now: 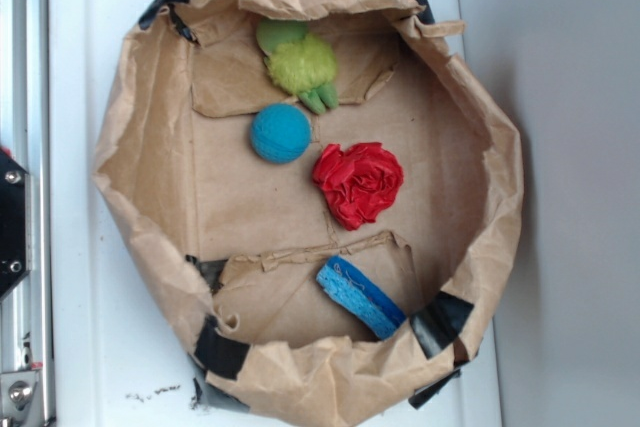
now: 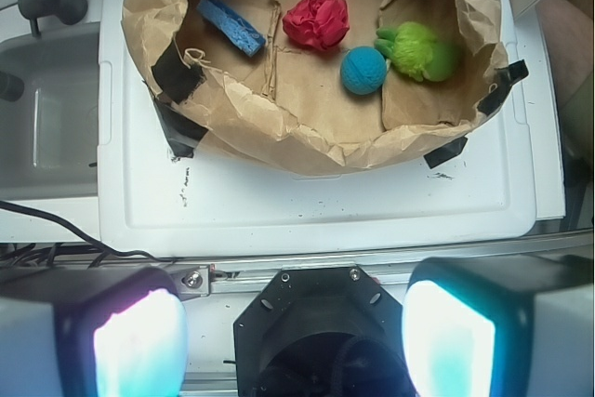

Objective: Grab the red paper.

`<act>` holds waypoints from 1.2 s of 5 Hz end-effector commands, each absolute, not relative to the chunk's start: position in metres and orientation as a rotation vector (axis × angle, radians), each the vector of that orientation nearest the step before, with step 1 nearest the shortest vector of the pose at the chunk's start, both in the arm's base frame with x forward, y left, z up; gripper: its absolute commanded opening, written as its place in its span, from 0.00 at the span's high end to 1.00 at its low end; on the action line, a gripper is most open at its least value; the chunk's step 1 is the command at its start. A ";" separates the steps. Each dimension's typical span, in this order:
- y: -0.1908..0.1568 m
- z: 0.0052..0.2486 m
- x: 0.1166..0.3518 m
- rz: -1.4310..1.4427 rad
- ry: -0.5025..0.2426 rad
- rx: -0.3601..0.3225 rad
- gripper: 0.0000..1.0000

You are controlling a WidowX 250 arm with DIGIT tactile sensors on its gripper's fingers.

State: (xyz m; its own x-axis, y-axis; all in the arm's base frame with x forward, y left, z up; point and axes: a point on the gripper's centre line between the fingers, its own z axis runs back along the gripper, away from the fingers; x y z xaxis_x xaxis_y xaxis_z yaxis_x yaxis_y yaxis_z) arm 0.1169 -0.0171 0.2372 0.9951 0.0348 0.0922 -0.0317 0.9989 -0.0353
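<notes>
Exterior view: the red paper [image 1: 358, 184], a roundish wad with no clear long axis, lies mid-floor in the brown paper bag [image 1: 140, 137], just right of the teal ball [image 1: 280, 133]; a green plush toy [image 1: 300, 65] and blue sponge [image 1: 360, 296] share the bag.

Wrist view: the gripper [image 2: 294, 337] hangs released, fingers wide apart, well short of the bag.

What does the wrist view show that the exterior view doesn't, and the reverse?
Only the wrist view shows the gripper, its two fingers wide apart and well short of the bag, plus a grey sink and a black cable to the side. Only the exterior view shows the whole rim of the bag. Both show the brown paper bag on the white board, holding the red paper, teal ball, green plush toy and blue sponge.
</notes>
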 end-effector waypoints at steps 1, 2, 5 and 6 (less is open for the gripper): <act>-0.017 0.237 0.117 0.033 -0.093 -0.034 0.00; -0.025 0.225 0.167 0.069 -0.065 0.007 0.00; -0.025 0.225 0.167 0.069 -0.065 0.007 0.00; -0.032 0.205 0.215 0.066 -0.157 0.007 0.00</act>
